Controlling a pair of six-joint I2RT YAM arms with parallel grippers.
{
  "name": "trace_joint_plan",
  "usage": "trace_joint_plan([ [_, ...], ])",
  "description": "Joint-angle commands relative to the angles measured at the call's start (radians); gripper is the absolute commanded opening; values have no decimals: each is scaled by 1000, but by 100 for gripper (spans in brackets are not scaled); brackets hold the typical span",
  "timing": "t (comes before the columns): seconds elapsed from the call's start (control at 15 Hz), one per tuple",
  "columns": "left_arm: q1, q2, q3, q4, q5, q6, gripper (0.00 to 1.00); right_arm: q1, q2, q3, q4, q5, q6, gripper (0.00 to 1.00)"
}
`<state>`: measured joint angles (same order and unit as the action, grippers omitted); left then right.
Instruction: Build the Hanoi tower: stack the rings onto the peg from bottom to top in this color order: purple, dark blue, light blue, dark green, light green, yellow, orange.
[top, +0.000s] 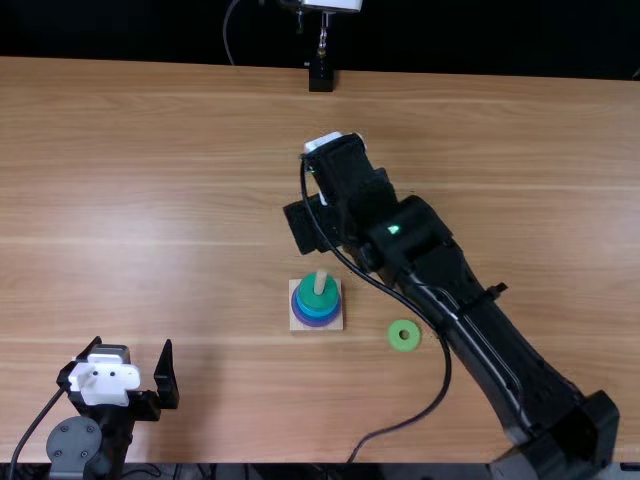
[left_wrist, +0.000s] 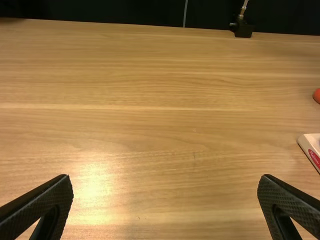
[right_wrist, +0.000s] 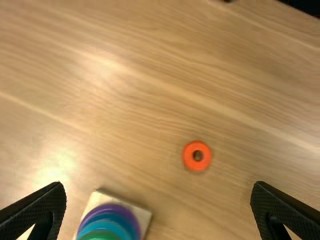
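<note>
My left gripper (top: 122, 372) stands open near the table's front left; in the left wrist view the gripper (left_wrist: 165, 207) has nothing between its fingers. My right gripper (top: 312, 222) is held up beyond the peg base (top: 335, 323). On the peg (top: 321, 282) sit a purple ring (top: 316, 322), blue rings (top: 300, 304) and a dark green ring (top: 313, 297) on top. A light green ring (top: 404, 335) lies flat to the right of the base. In the right wrist view, an orange ring (right_wrist: 188, 156) lies on the table beyond the open gripper (right_wrist: 158, 207).
The right arm reaches diagonally over the wooden table (top: 150, 200), with a cable looping beside it near the light green ring. A black stand (top: 320, 78) is at the far edge. The base's corner (left_wrist: 309, 141) is also visible in the left wrist view.
</note>
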<state>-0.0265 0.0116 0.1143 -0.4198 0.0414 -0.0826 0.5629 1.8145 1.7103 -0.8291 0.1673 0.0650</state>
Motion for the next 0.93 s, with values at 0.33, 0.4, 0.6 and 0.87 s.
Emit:
trace_joint_plan([
  [0.33, -10, -12, -114, -79, 14, 2, 100, -92, -184, -342, 53, 28, 7, 100],
  [0.4, -10, -12, -114, -79, 14, 2, 100, -92, -192, -383, 71, 28, 7, 100],
  [0.6, -10, -12, -114, -81, 14, 2, 100, -97, -222, -492, 94, 26, 10, 100],
  [0.87, -10, -12, -114, -79, 14, 2, 100, -136, -257, -612, 94, 17, 12, 100],
])
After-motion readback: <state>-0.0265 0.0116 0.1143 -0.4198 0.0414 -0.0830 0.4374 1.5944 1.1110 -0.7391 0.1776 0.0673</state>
